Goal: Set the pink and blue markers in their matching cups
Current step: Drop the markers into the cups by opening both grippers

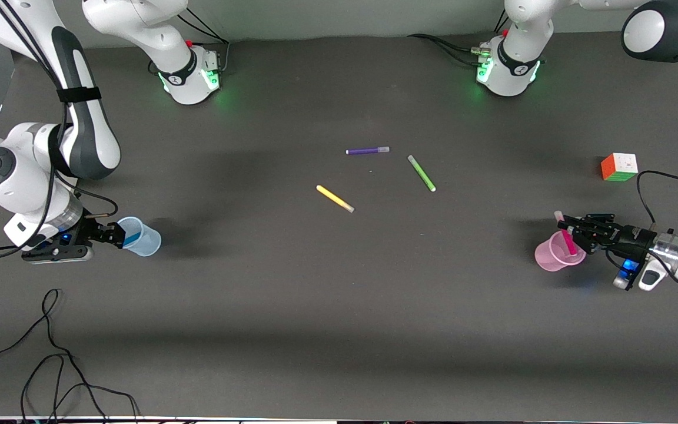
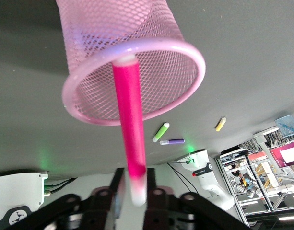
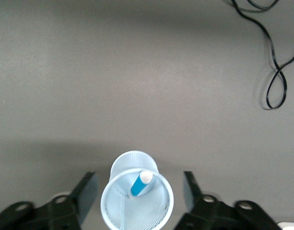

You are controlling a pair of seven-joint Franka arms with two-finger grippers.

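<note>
The pale blue mesh cup [image 1: 142, 237] stands toward the right arm's end of the table with the blue marker [image 3: 141, 183] leaning inside it. My right gripper [image 1: 121, 234] is open, its fingers wide apart on either side of the cup's rim [image 3: 137, 201] and not touching it. The pale pink mesh cup [image 1: 555, 253] stands toward the left arm's end. The pink marker [image 1: 568, 238] has one end in this cup [image 2: 94, 28]. Its white end [image 2: 137, 194] lies between the fingers of my left gripper [image 1: 570, 227], which stand slightly apart from it.
A purple pen [image 1: 367, 151], a green pen [image 1: 421, 172] and a yellow pen [image 1: 335, 198] lie mid-table. A colour cube [image 1: 619, 166] sits near the left arm's end. A loose black cable [image 1: 50, 353] lies on the table near the front camera, at the right arm's end.
</note>
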